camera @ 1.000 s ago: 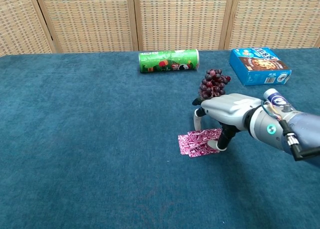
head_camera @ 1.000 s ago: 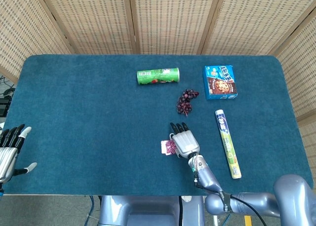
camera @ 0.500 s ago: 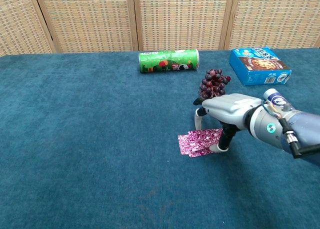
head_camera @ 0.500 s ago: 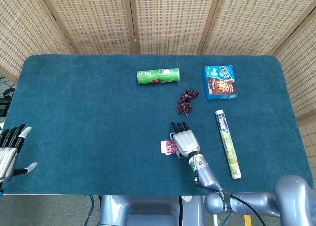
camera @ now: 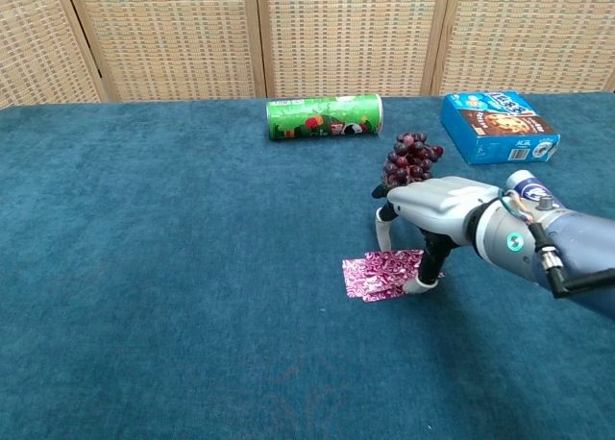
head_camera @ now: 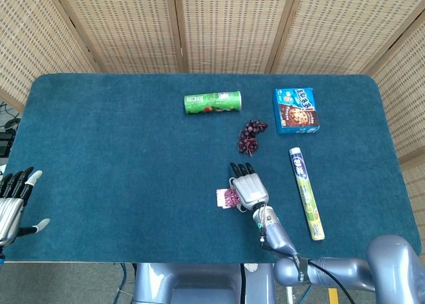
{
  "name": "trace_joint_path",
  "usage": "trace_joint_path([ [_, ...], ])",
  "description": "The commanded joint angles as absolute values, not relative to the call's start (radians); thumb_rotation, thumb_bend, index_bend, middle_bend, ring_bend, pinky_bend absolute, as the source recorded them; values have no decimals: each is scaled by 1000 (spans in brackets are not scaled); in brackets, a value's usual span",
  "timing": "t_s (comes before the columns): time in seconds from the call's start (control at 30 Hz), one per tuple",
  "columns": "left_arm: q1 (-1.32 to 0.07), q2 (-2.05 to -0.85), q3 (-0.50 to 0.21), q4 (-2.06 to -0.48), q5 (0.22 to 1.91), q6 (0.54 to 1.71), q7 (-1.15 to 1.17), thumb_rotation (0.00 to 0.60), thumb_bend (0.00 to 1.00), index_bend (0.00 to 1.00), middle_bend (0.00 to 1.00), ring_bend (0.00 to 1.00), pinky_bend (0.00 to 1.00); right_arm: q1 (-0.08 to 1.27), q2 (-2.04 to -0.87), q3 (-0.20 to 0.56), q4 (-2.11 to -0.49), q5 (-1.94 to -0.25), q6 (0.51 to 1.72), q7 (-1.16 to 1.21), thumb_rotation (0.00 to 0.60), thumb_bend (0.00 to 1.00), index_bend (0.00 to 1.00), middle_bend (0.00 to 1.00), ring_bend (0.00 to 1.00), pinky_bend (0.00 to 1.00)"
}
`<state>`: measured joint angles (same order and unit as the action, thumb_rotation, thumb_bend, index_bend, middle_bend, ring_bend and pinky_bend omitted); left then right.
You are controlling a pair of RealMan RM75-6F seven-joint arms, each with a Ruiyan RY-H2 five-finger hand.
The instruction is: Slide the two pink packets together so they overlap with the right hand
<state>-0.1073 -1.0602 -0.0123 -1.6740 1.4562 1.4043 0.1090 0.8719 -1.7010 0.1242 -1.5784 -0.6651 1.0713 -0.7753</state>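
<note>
Since a second ago my right hand [camera: 434, 231] has drawn back a touch, its thumb [camera: 423, 277] still down beside the pink packets [camera: 382, 273] — fingers apart, gripping nothing, palm arched over them to push, not pick. Those packets lie overlapped, well in from the table's [head_camera: 119, 158] near edge, right of centre; the slide looks about done. My left hand [head_camera: 13, 201] rests open at the near left corner — out of the way.

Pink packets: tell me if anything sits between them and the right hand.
Nothing visible does. The right hand is arched directly over the pink packets, a fingertip down at their right edge. The grapes lie behind the hand, clear of the packets.
</note>
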Motion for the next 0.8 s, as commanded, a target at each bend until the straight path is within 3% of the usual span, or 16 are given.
trace_joint_path([
  [0.03,-107,-1060,-12,-1674,1456,1404,109,600,0,0,0,0,0,872,-1703,126,-1577,-663,1072,-776,600,249,413,0,0,0],
  [0.43,-108,-1059,-12,-1674,1457,1404,106,600,0,0,0,0,0,876,-1701,126,-1586,-656,1073,-791,600,240,320,0,0,0],
  [0.8,-107,-1060,-12,-1674,1458,1405,106,600,0,0,0,0,0,876,-1698,124,-1596,-657,1077,-796,600,234,299,0,0,0],
])
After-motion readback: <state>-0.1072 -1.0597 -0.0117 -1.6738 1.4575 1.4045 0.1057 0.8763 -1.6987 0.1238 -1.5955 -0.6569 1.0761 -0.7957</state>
